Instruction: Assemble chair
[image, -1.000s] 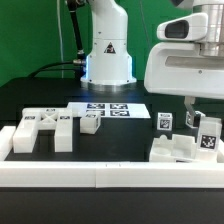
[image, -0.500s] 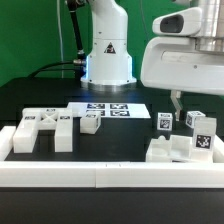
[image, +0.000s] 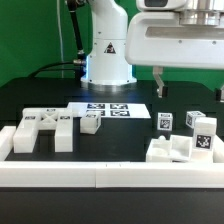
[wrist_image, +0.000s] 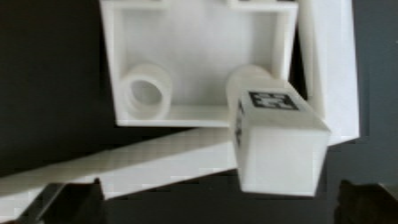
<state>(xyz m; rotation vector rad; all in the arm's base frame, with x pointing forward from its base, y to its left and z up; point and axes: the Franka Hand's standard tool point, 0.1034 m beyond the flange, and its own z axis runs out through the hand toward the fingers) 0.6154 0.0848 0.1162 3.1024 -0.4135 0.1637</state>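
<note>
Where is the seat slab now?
The seat slab sits at the exterior view's right, just behind the border rail, below the open fingers; a tagged post stands at its right end in that view.

Bright, even light comes from overhead. The white chair parts (image: 180, 150) stand out sharply against the black table (image: 30, 95). Shadows are soft and short. The 2 pictures are coarse, and the wrist view is slightly blurred, its tag (wrist_image: 270, 102) smeared.

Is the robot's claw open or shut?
Open. The gripper has its fingers far apart, above the chair parts, gripping nothing.
</note>
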